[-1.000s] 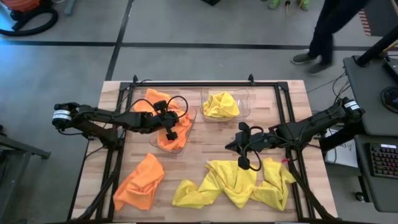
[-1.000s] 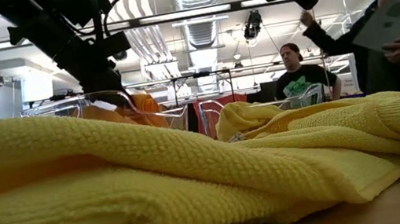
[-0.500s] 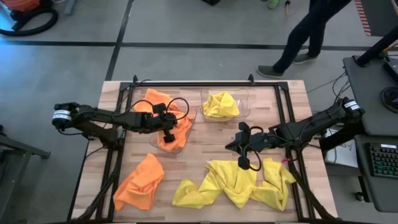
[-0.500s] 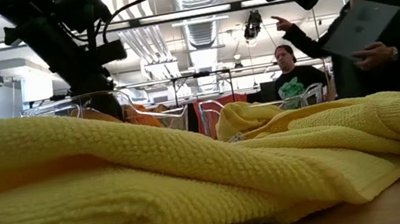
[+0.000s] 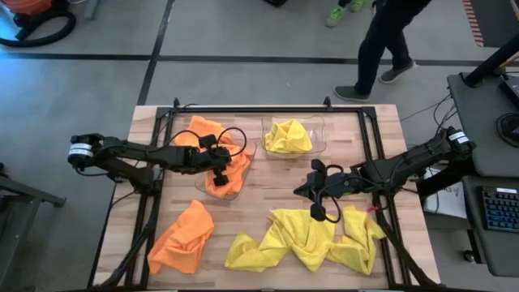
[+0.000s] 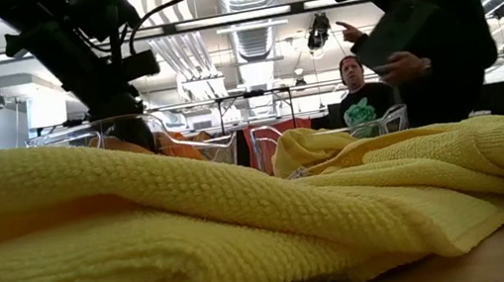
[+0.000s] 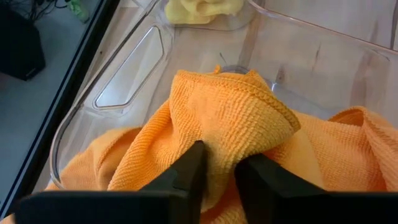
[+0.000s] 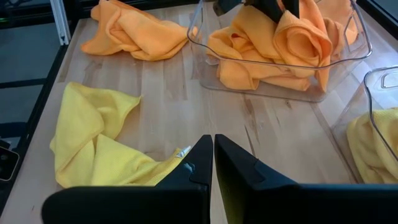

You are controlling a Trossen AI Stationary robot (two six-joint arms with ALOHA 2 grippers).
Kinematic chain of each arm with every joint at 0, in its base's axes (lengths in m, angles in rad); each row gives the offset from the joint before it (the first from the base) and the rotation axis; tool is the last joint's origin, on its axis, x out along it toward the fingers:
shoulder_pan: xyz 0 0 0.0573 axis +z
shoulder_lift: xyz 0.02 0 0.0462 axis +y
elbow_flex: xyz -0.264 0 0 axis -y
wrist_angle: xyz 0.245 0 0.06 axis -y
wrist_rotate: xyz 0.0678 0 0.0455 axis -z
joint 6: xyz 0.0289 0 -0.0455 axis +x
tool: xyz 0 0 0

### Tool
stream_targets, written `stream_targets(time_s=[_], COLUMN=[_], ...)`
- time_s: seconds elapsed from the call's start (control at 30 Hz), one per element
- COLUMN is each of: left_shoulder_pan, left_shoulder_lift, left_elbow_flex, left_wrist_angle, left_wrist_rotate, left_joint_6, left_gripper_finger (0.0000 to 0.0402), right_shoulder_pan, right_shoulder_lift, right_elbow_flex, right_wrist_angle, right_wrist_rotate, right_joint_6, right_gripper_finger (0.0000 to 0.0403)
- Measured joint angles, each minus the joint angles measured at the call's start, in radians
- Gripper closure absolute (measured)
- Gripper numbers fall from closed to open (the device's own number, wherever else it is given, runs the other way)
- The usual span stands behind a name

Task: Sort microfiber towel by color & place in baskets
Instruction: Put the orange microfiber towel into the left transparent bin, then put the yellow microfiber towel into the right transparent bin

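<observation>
Wooden table [image 5: 268, 174] with a black metal frame [image 5: 154, 195] around it; grey floor beyond, where a person [image 5: 381, 40] walks past the far edge.

Two clear baskets sit on the far half. Left basket [image 5: 243, 174] holds orange towels [image 5: 212, 178]; right basket [image 5: 318, 126] holds one yellow towel [image 5: 286, 136].

Left gripper [image 5: 221, 168] is down inside the left basket. Left wrist view: fingers [image 7: 186, 171] slightly parted, pressed into a fold of orange towel [image 7: 230, 118] bunched between them. High view shows cables and the gripper's body there, and the fingers too.

Right gripper [image 5: 312, 185] hangs over bare table between the baskets and the yellow pile, fingers closed, nothing held. Right wrist view confirms fingertips [image 8: 202, 155] touching each other.

Loose cloth: one orange towel [image 5: 182, 235] near-left on the table; yellow towels [image 5: 304, 239] spread along the near edge, centre to right.

Low view: yellow towel [image 6: 195, 229] fills the foreground, hiding the table; two people [image 6: 365, 94] stand in the room behind.
</observation>
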Motion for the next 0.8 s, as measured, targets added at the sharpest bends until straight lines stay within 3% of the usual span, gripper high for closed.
stream_targets(time_s=[0.4,0.8], left_shoulder_pan=[-0.005,-0.014], left_shoulder_lift=[0.0,-0.001], left_elbow_flex=[0.021,0.228], left_wrist_angle=[-0.044,-0.378], left_wrist_rotate=[0.026,0.034], left_joint_6=[-0.033,-0.083], left_gripper_finger=[0.0192,0.0155], right_shoulder_pan=[0.0,0.0], right_shoulder_lift=[0.0,0.0], right_elbow_flex=[0.0,0.0], right_wrist_angle=[0.0,0.0], right_wrist_rotate=[0.0,0.0], right_joint_6=[0.003,0.003], right_gripper_finger=[0.039,0.039])
